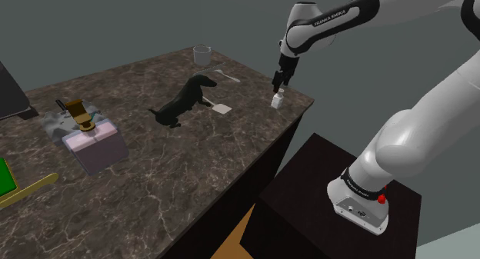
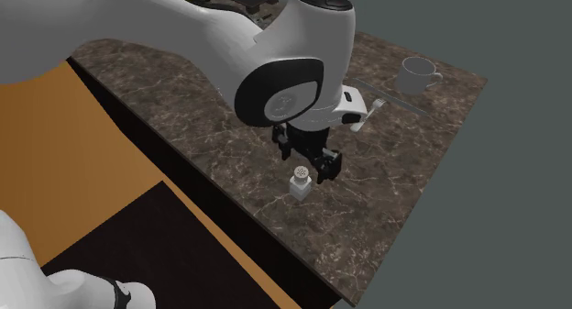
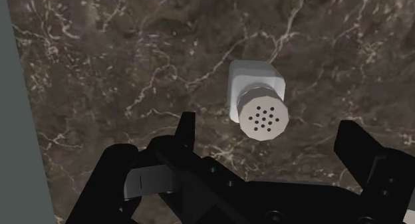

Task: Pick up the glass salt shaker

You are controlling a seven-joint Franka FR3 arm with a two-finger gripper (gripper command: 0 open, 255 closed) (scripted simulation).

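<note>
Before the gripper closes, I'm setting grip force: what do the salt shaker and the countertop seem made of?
The salt shaker: its body is drawn plain matte white and opaque, so glass does not show; its cap is dull grey with holes, possibly metal. The countertop: dark brown stone, likely marble, by its pale branching veins, with little gloss.

Shoulder view beside stand (image 1: 308,196); second exterior close over arm (image 2: 183,32); both share countertop (image 1: 192,165).

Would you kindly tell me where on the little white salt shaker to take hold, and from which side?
Grip the salt shaker on its squarish body, just under the perforated cap, coming straight down from above: it stands upright on the marbled counter, and its flat opposite sides suit the open gripper.
</note>
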